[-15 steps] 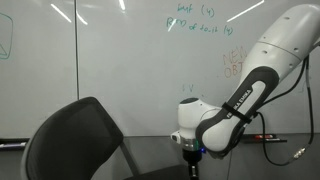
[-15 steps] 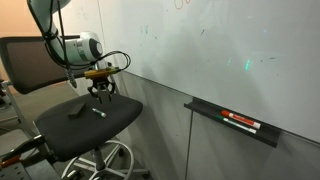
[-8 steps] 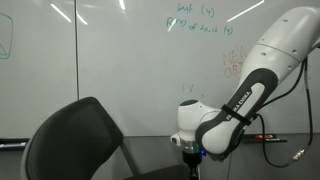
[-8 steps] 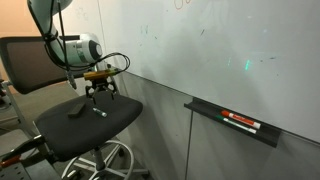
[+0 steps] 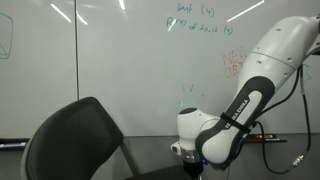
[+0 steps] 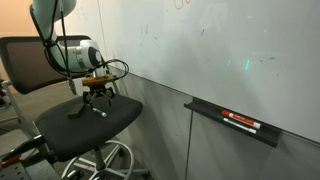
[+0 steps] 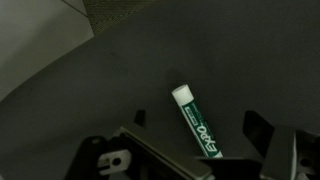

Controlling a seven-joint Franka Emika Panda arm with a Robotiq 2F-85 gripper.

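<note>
My gripper (image 6: pixel 99 103) hung wide open just above the marker (image 7: pixel 196 122) on the chair (image 6: pixel 60 135). It looked light, hard and slippery; its middle seemed best to pinch.

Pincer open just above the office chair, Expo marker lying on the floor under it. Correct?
Wrong on one point: the Expo marker lies on the chair seat, not on the floor. An exterior view shows it on the dark seat cushion, and the wrist view shows it flat against that surface. The pincer is open just above it, as you said.
</note>
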